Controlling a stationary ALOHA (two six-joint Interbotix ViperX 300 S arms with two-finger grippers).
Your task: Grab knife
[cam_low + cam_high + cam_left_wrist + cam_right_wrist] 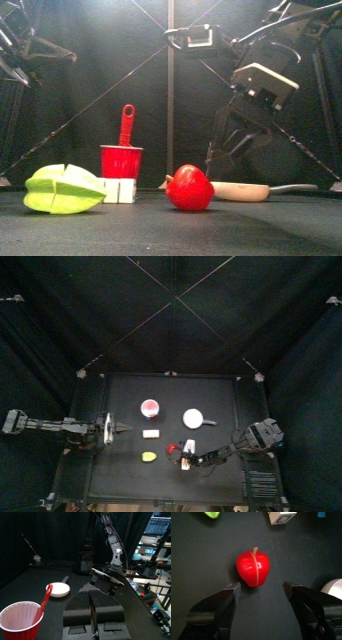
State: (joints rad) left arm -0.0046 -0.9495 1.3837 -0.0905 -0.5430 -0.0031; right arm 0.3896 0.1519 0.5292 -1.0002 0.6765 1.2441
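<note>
Above red apple (253, 566): right tool (261, 592) spread wide, hovering.

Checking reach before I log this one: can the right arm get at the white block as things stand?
Probably yes. The right gripper hangs open over the apple, and in the top view the white block lies uncovered close by. The apple may crowd the jaws.
</note>
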